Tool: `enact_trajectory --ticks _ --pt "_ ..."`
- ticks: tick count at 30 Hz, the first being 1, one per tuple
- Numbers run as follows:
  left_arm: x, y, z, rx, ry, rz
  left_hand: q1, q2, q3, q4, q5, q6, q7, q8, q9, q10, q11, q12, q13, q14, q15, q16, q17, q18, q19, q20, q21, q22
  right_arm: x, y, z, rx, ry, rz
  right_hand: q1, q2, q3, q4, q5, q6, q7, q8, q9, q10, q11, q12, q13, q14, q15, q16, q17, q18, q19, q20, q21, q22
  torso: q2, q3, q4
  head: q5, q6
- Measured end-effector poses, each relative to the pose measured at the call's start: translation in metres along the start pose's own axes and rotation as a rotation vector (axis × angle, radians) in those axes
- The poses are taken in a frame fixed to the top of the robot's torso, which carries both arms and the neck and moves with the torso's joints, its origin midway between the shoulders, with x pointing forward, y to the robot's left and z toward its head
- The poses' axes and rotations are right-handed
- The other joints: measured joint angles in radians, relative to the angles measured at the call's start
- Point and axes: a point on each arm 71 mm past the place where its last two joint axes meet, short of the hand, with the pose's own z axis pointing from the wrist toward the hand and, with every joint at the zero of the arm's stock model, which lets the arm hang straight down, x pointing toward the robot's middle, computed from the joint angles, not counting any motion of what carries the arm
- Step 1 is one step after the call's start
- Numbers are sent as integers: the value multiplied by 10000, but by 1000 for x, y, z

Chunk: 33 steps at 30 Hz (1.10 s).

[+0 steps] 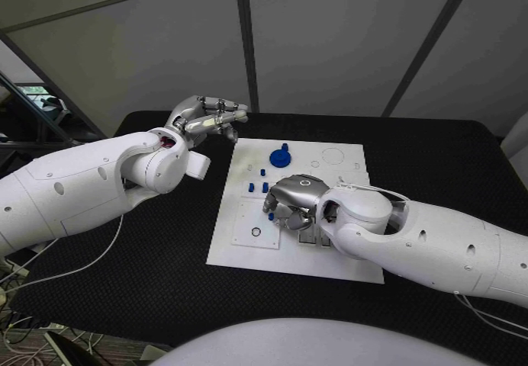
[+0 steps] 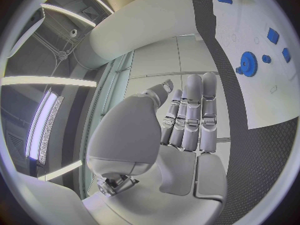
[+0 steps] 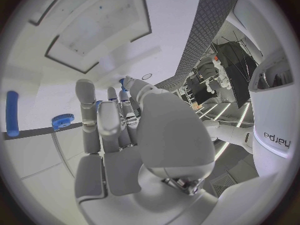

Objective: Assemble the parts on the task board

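The white task board [image 1: 248, 248] lies in the middle of the black table. A blue gear [image 1: 281, 157] stands near its far edge, and small blue parts [image 1: 259, 185] lie just in front of the gear. My right hand [image 1: 295, 202] hovers low over the board's middle, fingers curled down right beside those small parts. In the right wrist view the gear [image 3: 62, 119] and a long blue part [image 3: 12, 113] show past the fingers [image 3: 87, 110]; whether anything is held is hidden. My left hand [image 1: 209, 114] is raised off the board's far left corner, fingers straight [image 2: 194, 110], holding nothing.
A small dark ring [image 1: 255, 231] lies on the board's near left part. Round outlines [image 1: 333, 156] mark the far right of the board. Black table [image 1: 440, 160] stretches around the board on all sides. My left forearm [image 1: 88, 183] hangs over the table's left side.
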Motion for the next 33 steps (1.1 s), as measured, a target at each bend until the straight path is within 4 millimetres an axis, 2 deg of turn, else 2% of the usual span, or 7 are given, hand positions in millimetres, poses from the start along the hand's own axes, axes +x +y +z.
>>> enact_trajectory --ticks 3,14,16,25,28,31,33 --pt "-1 0 0 -37 -14 4 0 0 0 0 0 0 0 0 0 0 0 0 0 0 0 0 0 0 0 0 0 0 -1 -1 -1 -8 -73 4 -5 -54 -70 -70 -16 -154 -106 0 0 -348 35 0 13 -87 11 -112 -249 130 -212 98 -229 -280 0 0 0 0 7" --pt "-4 2 0 -178 -85 32 0 -1 0 0 0 1 -1 0 0 0 0 34 1 -35 35 4 -10 0 0 0 0 -24 -9 -8 -28 -2 -999 176 -4 -54 -152 -97 38 -108 37 65 49 -407 67 309 48 -87 11 -167 -362 160 -259 118 -274 -368 4 12 -10 -35 28" --pt "-5 3 0 -212 -107 41 0 -1 0 0 0 1 -1 0 0 0 0 39 1 -35 35 4 -10 1 0 0 0 -25 -14 -12 -35 109 -1206 217 -35 -85 -152 -97 38 -51 -8 65 60 -407 67 401 50 -87 11 -167 -334 161 -257 116 -274 -327 5 14 -12 -49 22" --pt "-8 4 -1 -304 -144 61 1 -1 0 0 0 1 -1 0 0 -21 22 39 1 -35 35 5 -20 1 0 0 -38 -37 -57 -53 -64 1304 -2197 304 -163 -213 -345 -53 38 34 -66 65 56 -281 -58 688 53 42 -42 115 21 160 89 31 -2 22 4 9 -28 -231 174" --pt "-8 4 -1 -311 -128 59 1 -1 0 0 0 1 -1 0 0 -36 37 39 1 -35 35 5 -20 0 0 0 -38 -37 -62 -70 -69 1789 -2135 250 -233 -283 -555 -86 114 -185 -236 16 20 -601 -6 688 30 42 -42 112 -52 160 86 33 -95 -124 0 9 -31 -280 216" --pt "-7 4 -1 -313 -115 55 1 -1 0 0 0 1 -1 0 0 -36 37 39 2 -35 35 5 -20 1 0 0 -38 -37 -63 -86 -75 2267 -1890 223 -267 -317 -1102 40 121 -476 -393 2 16 -974 56 710 29 -17 17 5 -250 160 -42 154 -322 -357 -1 3 -31 -320 251" --pt "-7 4 -1 -314 -105 52 1 -1 0 0 0 1 -1 0 0 -36 36 39 2 -35 34 5 -29 1 0 0 -38 -49 -61 -92 -76 2474 -1685 223 -260 -315 -1519 160 101 -578 -425 1 19 -1147 84 829 34 -31 31 5 -308 160 -60 136 -390 -438 -1 -2 -30 -340 263"
